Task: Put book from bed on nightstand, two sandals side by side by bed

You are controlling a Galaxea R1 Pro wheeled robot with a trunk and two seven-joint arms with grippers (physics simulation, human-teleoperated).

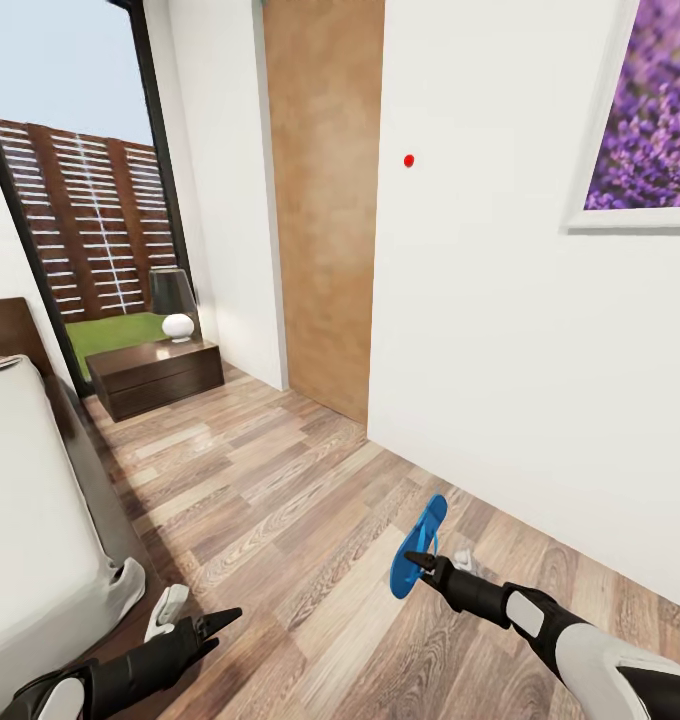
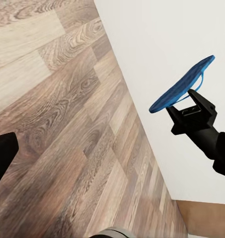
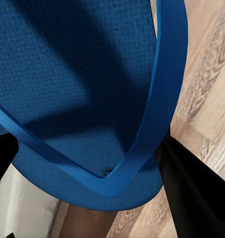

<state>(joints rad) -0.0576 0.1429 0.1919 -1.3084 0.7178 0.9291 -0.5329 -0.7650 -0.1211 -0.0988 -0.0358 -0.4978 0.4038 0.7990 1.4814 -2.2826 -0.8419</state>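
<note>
One bright blue sandal hangs above the wood floor, close to the white wall. My right gripper is shut on it; in the right wrist view the sole and strap sit between the dark fingers. The left wrist view shows the same sandal and right gripper from the side. My left gripper is low beside the bed, open and holding nothing. A nightstand stands past the bed by the window. The book is on the bed.
A lamp stands on the nightstand. A wooden door lies ahead, and the white wall with a lavender picture is on the right. A strip of plank floor runs between bed and wall.
</note>
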